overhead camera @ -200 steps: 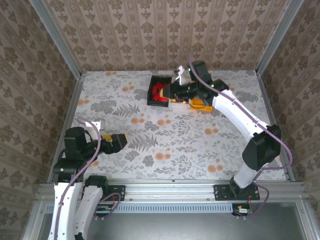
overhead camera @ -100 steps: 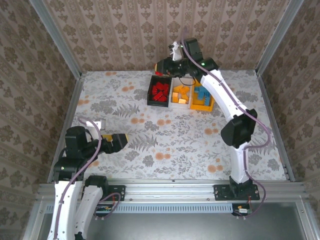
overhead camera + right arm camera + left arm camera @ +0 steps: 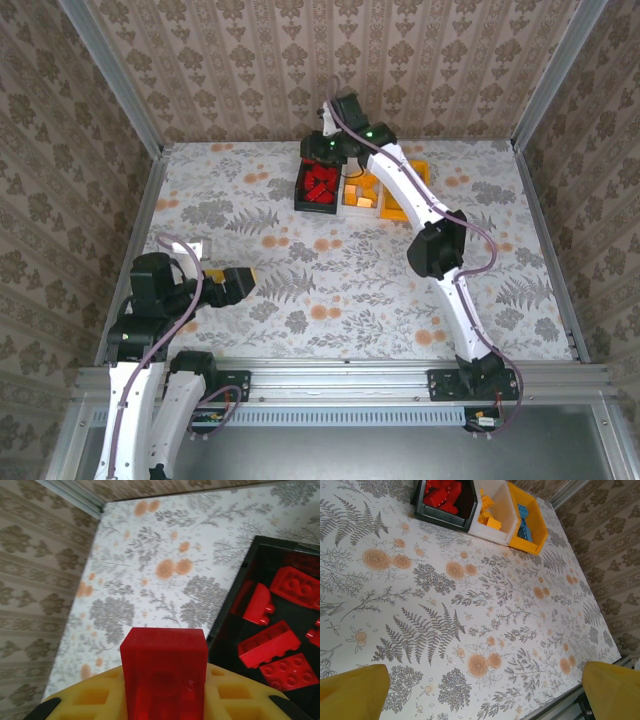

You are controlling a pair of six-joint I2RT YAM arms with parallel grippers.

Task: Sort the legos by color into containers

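Three joined containers stand at the back: a black tray (image 3: 300,190) of red legos (image 3: 320,185), a white tray (image 3: 345,208) of orange legos (image 3: 362,188), and a yellow tray (image 3: 416,171). My right gripper (image 3: 320,150) hovers over the black tray's far left corner, shut on a red lego (image 3: 164,667) between its yellow pads (image 3: 90,700). Below and to its right, loose red legos (image 3: 267,642) lie in the black tray (image 3: 227,625). My left gripper (image 3: 245,282) rests open and empty near the table's left front. Its fingers (image 3: 352,690) frame bare table.
The left wrist view looks across the flowered tablecloth to the black tray (image 3: 442,517), white tray (image 3: 492,532) and yellow tray (image 3: 540,527) with blue legos (image 3: 524,522). Wallpapered walls close in the table (image 3: 330,270) at the back and sides. A metal rail (image 3: 340,372) runs along the near edge.
My right arm has swung left from over the trays, and its gripper, holding the red lego, now hangs over the black tray's far left corner. The left arm has stayed still.
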